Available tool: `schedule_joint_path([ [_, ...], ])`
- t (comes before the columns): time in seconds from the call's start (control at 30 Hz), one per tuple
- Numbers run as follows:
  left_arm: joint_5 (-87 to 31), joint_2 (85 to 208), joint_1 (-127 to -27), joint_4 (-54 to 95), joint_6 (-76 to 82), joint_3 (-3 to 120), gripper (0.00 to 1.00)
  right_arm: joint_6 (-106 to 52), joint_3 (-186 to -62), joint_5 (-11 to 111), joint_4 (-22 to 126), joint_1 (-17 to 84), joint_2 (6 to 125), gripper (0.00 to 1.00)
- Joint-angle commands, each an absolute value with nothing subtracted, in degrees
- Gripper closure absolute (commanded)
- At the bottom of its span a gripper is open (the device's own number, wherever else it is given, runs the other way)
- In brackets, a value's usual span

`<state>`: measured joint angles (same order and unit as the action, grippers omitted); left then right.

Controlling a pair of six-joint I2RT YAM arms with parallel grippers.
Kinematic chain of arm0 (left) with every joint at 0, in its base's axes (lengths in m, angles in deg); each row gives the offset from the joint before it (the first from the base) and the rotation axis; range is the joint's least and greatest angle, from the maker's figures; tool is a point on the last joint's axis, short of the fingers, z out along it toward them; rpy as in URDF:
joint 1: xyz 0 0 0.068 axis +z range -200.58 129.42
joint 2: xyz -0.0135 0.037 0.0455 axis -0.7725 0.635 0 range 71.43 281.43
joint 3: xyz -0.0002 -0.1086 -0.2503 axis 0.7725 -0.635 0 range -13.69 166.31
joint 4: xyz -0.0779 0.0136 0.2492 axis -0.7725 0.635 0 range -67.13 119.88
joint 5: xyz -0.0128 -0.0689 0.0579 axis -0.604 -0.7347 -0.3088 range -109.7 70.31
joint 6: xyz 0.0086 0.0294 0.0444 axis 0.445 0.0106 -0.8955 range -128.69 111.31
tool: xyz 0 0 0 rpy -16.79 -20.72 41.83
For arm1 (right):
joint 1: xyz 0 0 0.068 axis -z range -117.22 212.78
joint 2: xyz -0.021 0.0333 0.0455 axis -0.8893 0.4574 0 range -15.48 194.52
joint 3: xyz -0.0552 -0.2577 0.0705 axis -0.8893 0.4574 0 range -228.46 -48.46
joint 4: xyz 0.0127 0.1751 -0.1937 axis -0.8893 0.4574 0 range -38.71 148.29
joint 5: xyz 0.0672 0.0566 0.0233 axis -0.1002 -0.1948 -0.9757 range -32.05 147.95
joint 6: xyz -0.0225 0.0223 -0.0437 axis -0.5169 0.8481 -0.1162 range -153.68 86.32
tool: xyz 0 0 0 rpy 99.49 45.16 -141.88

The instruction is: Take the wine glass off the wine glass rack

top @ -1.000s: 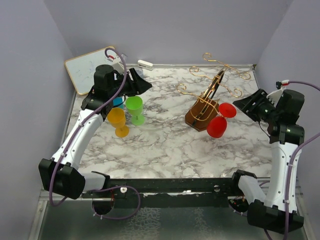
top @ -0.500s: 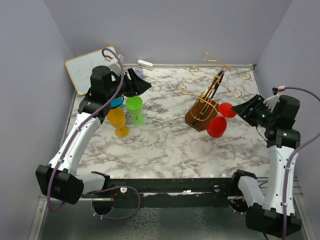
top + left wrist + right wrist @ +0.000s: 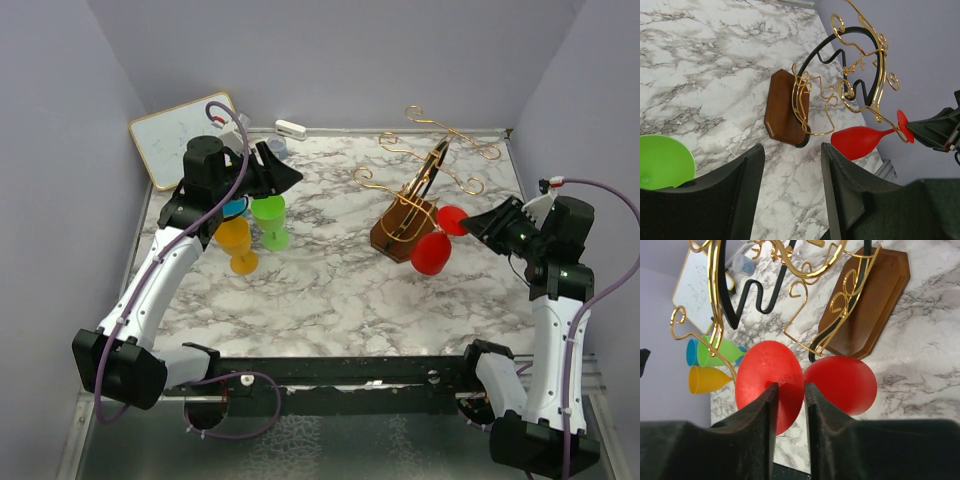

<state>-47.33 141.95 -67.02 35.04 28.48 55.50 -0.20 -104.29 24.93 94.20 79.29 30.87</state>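
Note:
The wine glass rack (image 3: 420, 185) stands upright on the marble table, its brown base (image 3: 403, 228) at the bottom and its gold arms above it. A red wine glass (image 3: 433, 253) hangs sideways from one wire arm, bowl low and foot (image 3: 453, 220) toward the right. My right gripper (image 3: 472, 222) sits at that foot. In the right wrist view its fingers (image 3: 791, 387) stand a narrow gap apart in front of the foot disc (image 3: 760, 375), which faces me and is not clamped. My left gripper (image 3: 285, 172) hovers open and empty at the back left, seen as (image 3: 792, 150).
A green glass (image 3: 268, 215), an orange glass (image 3: 236, 242) and a blue one (image 3: 235, 205) stand under the left arm. A whiteboard (image 3: 175, 135) leans in the back left corner, and a small white object (image 3: 290, 128) lies by the back wall.
My right gripper has moved left up to the red glass's foot and its jaws have narrowed. The left arm has only shifted slightly.

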Motion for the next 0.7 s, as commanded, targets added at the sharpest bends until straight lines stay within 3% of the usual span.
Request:
schedule_joint_path([
  [0.0,-47.8,140.3,-66.8,34.9,28.6,55.1,0.49,0.5,-104.2,22.0,90.7,79.6,30.0,0.79],
  [0.27,-47.6,140.1,-66.8,35.1,28.9,55.0,0.49,1.4,-105.8,22.1,90.5,79.5,29.0,0.99],
  [0.67,-47.3,139.3,-66.8,35.9,29.0,55.5,0.48,5.3,-107.2,23.7,90.5,79.6,25.1,0.99],
])
